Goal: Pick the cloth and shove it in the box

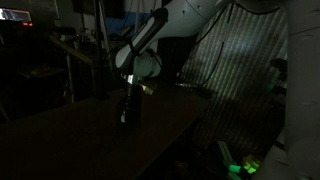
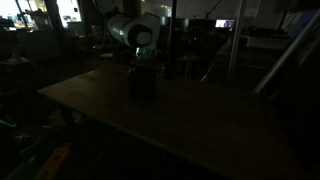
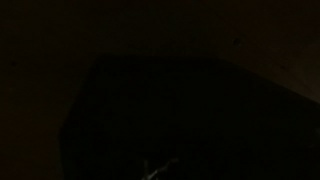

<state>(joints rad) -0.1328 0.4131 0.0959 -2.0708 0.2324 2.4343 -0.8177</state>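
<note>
The room is very dark. My arm reaches down to the table in both exterior views. My gripper [image 1: 125,112] hangs just over the tabletop, and in an exterior view it sits at a dark boxy shape [image 2: 142,82], perhaps the box. I cannot make out a cloth in any view. The wrist view is almost black and shows only a dark angular outline [image 3: 190,120]. I cannot tell whether the jaws are open or shut.
The wooden table [image 2: 190,120] spans both exterior views, and its edge shows in an exterior view [image 1: 190,115]. A corrugated wall [image 1: 240,60] stands behind. Green-lit clutter [image 1: 240,167] lies on the floor. Desks and screens [image 2: 225,25] fill the background.
</note>
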